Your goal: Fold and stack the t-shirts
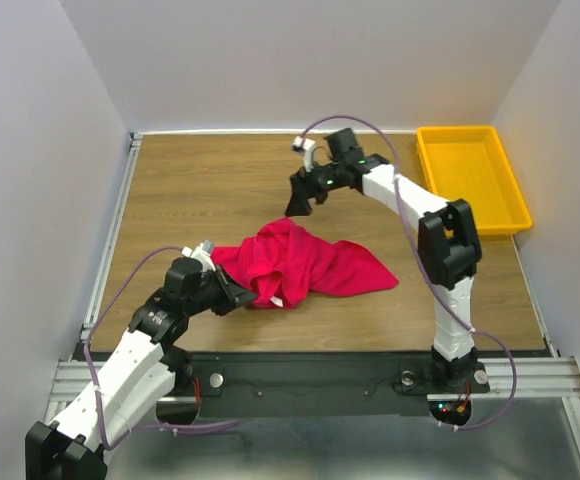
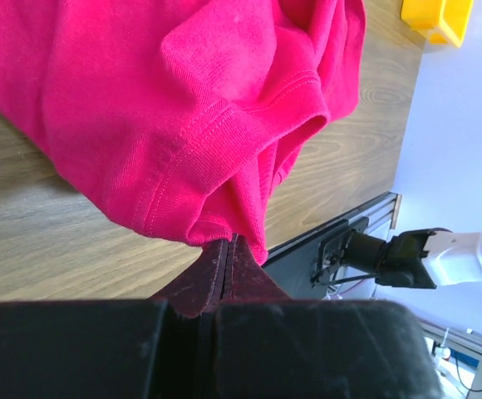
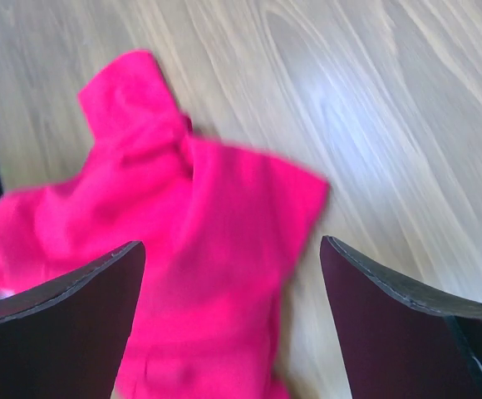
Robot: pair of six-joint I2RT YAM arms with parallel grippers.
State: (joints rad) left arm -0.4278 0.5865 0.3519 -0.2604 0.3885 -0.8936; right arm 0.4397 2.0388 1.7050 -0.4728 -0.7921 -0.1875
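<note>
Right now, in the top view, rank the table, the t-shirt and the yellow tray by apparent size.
1. table
2. t-shirt and yellow tray: too alike to rank; the tray also sits farther from the camera.

The t-shirt [image 1: 305, 262] lies on the table [image 1: 200, 180], near-centre; left gripper [image 1: 242, 295] at its left edge, right gripper [image 1: 300, 205] behind it, tray [image 1: 470, 175] far-right.

crumpled t-shirt [image 1: 300, 262] lies well apart from the yellow tray [image 1: 470, 172].
</note>
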